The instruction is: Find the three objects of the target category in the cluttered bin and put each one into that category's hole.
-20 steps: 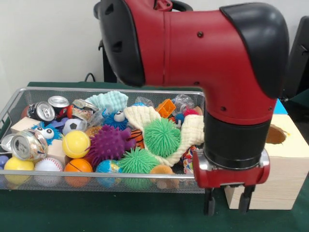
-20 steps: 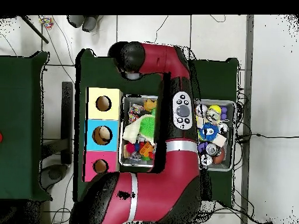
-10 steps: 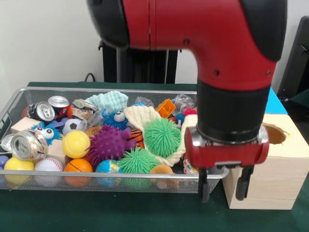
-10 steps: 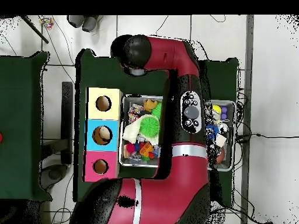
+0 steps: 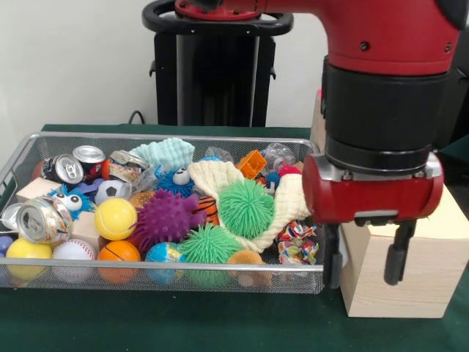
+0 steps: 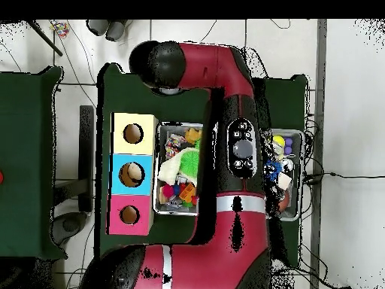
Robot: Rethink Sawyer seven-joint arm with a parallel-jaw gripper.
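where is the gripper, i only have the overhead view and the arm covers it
Observer: In the front view the gripper hangs just past the right end of the mesh bin, in front of the wooden box.
Operator: holding anything
Observer: No, its fingers are apart and nothing is between them.
Operator: whats closest to it in the bin
Observer: A multicoloured knotted toy in the bin's near right corner, beside the cream cloth.

Glossy red arm (image 5: 381, 44) with black collar, small screws, silver ring.
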